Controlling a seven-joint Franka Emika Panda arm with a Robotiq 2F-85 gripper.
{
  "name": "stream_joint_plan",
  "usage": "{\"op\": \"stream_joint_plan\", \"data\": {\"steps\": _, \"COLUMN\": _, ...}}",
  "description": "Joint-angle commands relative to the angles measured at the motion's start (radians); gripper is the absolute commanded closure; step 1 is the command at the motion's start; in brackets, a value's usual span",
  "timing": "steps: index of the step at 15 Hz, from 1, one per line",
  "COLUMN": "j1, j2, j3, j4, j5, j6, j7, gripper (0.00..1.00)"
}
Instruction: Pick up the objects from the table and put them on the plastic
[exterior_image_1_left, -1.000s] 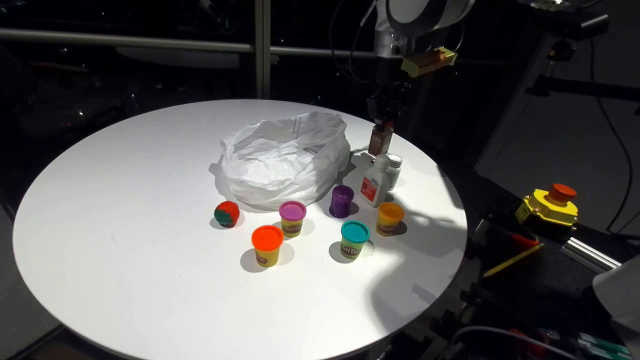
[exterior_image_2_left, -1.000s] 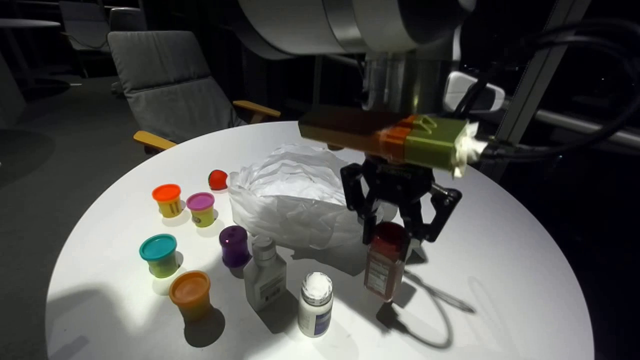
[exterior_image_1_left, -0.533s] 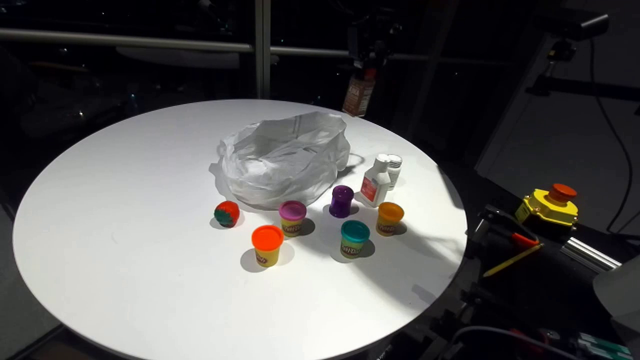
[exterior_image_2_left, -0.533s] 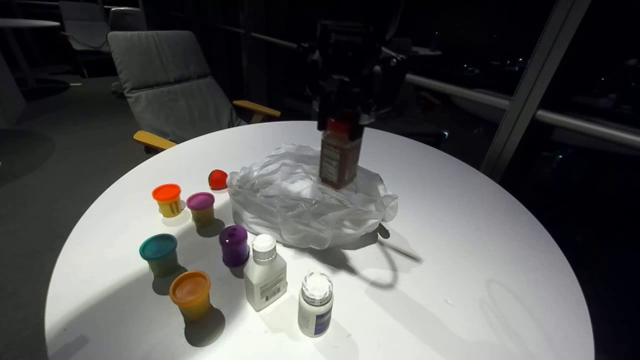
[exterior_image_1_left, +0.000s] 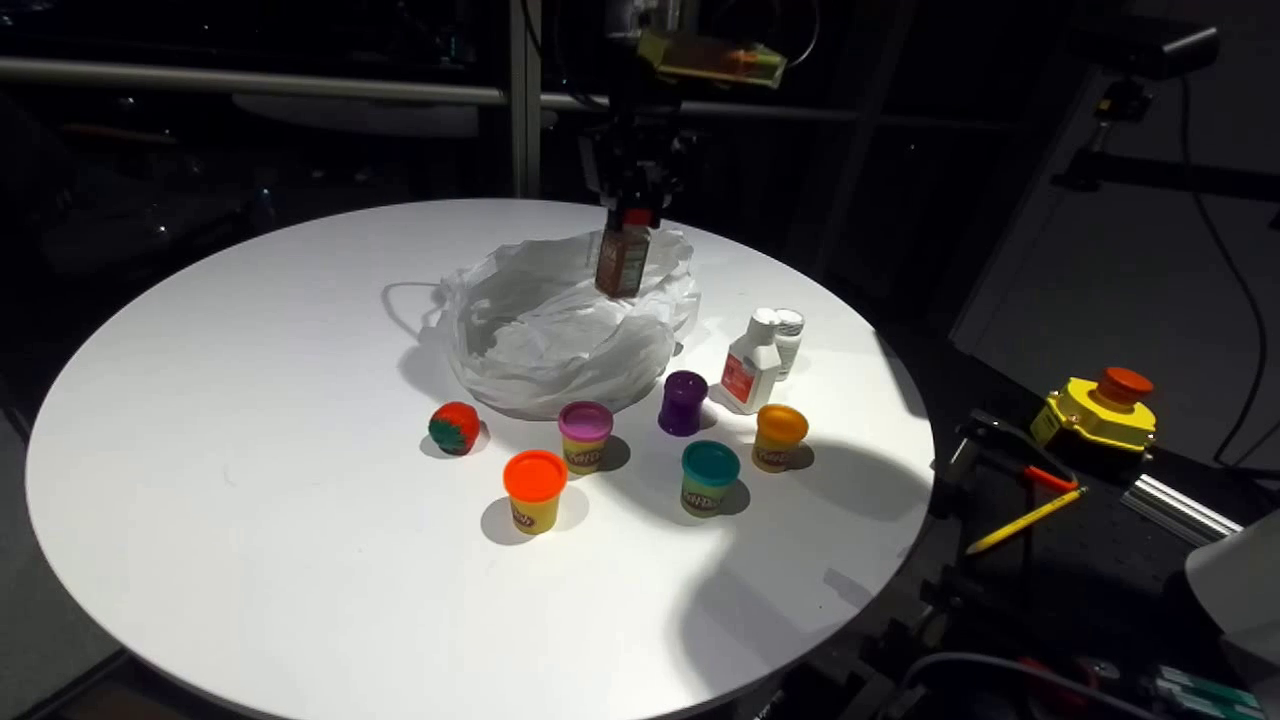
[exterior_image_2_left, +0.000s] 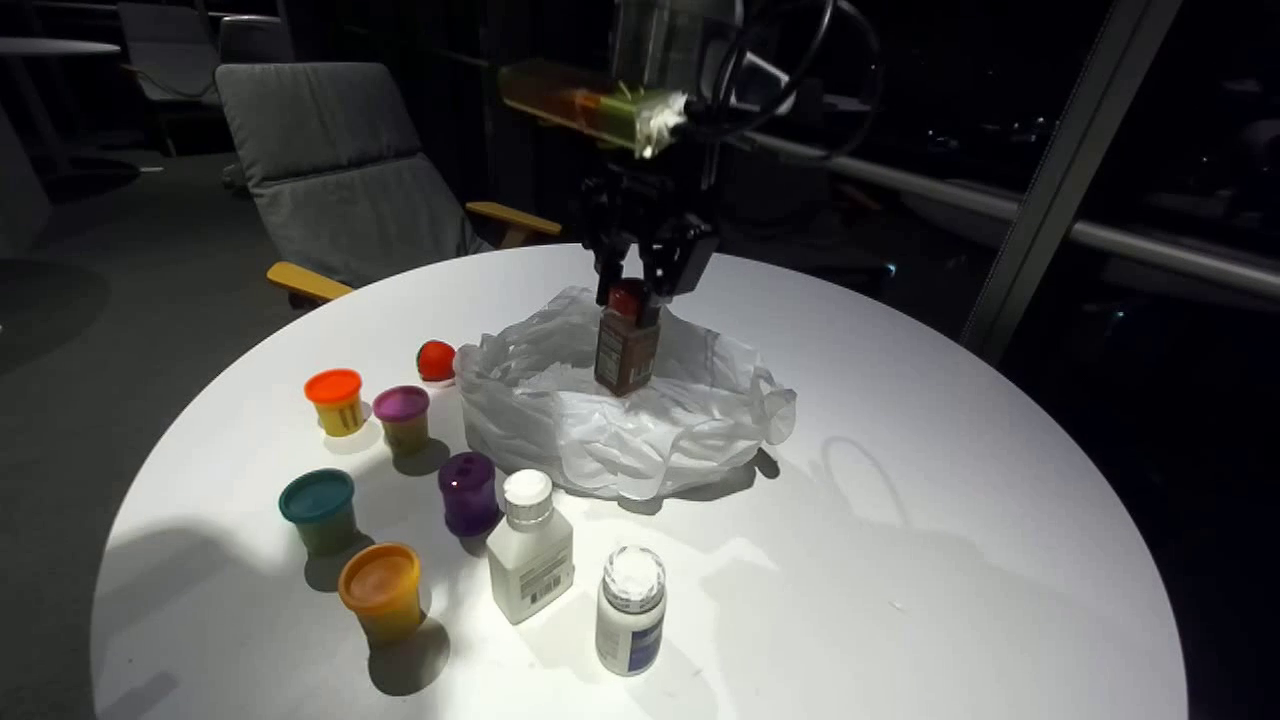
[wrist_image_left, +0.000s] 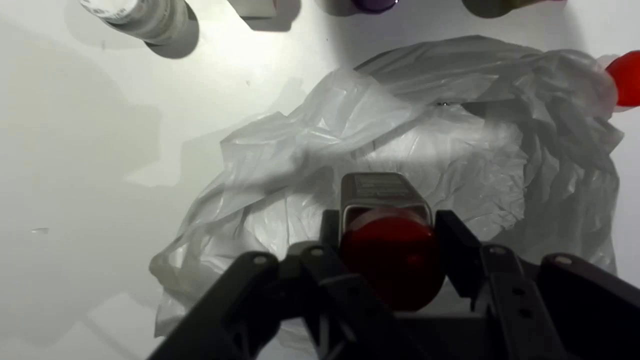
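Part-closed black fingers (wrist_image_left: 457, 250) grip a square brown red-capped bottle (exterior_image_2_left: 627, 352) over the crinkled white plastic bag (exterior_image_2_left: 605, 455) beneath them, seemingly leaving its release, then 5 coloured tubs (exterior_image_1_left: 708, 480), 2 white bottles (exterior_image_2_left: 531, 562) and 1 red-green ball (exterior_image_1_left: 454, 428) farther out.

Square-sided, red-capped bottle with brown contents (exterior_image_2_left: 626, 362): shifted from outside the crumpled, translucent white plastic bag (exterior_image_2_left: 610, 455) to over its opening; lower than half a second ago. Black two-fingered gripper (wrist_image_left: 386, 227): moved with it. Shadows (exterior_image_1_left: 745, 615) on round white tabletop (exterior_image_1_left: 250, 560): rearranged.

in an exterior view, one bottle (exterior_image_1_left: 622, 265) over plastic bag (exterior_image_1_left: 560, 385), cups (exterior_image_1_left: 584, 440) before it, two bottles (exterior_image_1_left: 752, 365) right
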Motion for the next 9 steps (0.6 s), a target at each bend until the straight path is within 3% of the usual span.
{"op": "stream_joint_plan", "data": {"steps": 1, "j1": 0.004, "j2": 0.214, "j3": -0.007, "j4": 0.236, "j5": 0.035, "j6": -0.001, "j7": 0.052, "gripper": 0.74}}
{"op": "stream_joint_plan", "data": {"steps": 8, "j1": 0.014, "j2": 0.362, "j3": -0.022, "j4": 0.447, "j5": 0.024, "j6": -0.028, "j7": 0.112, "gripper": 0.74}}
{"op": "stream_joint_plan", "data": {"steps": 9, "j1": 0.016, "j2": 0.369, "j3": -0.022, "j4": 0.461, "j5": 0.024, "j6": -0.034, "j7": 0.117, "gripper": 0.63}}
